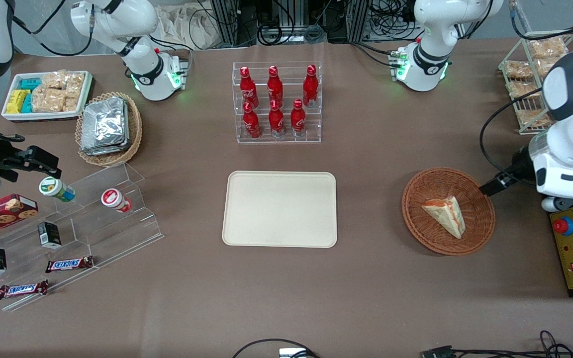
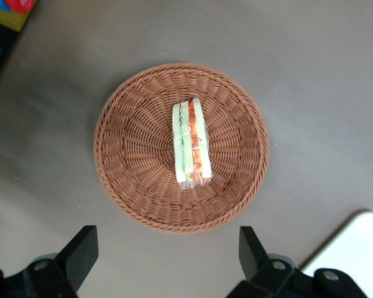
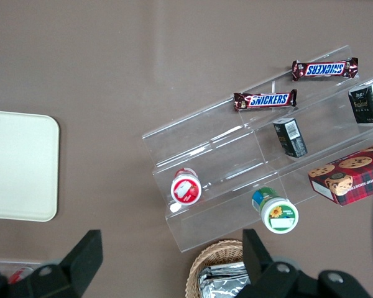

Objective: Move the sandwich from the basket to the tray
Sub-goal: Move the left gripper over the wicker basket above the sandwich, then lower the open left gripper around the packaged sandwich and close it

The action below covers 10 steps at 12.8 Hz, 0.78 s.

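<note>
Peering down, we see only the end effector fingertips, spread wide and empty above the triangular white-bread sandwich in the reddish-brown wicker basket.

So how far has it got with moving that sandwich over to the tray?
Nothing is done yet: the sandwich lies in the reddish-brown wicker basket, and the cream tray holds nothing. In hand: the left arm's tool hangs open above the basket's edge, touching nothing. Left to do: lower, grip the sandwich, carry it toward the parked arm's end, and set it on the tray.
</note>
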Each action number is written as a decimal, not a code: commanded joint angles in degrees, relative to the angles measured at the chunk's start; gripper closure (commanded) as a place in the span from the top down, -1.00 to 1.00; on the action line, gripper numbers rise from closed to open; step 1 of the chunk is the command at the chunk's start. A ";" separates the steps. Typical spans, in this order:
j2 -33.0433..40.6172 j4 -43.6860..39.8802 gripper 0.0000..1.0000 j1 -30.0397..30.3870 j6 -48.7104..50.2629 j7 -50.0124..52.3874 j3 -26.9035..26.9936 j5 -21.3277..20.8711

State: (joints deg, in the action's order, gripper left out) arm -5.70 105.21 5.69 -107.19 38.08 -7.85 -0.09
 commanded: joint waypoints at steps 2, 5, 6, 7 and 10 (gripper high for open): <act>0.78 10.25 1.00 0.11 -11.16 6.29 -0.14 0.35; -3.33 14.84 1.00 -1.11 -21.55 8.93 -0.32 0.35; -5.27 14.85 1.00 -1.73 -22.97 9.72 -0.32 0.35; -6.68 14.94 1.00 -1.74 -24.20 9.90 -0.32 0.35; -9.85 15.29 1.00 -1.74 -27.54 9.91 -0.32 0.35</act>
State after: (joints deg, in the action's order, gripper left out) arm -14.29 120.43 4.07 -132.87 47.09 -8.21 -0.08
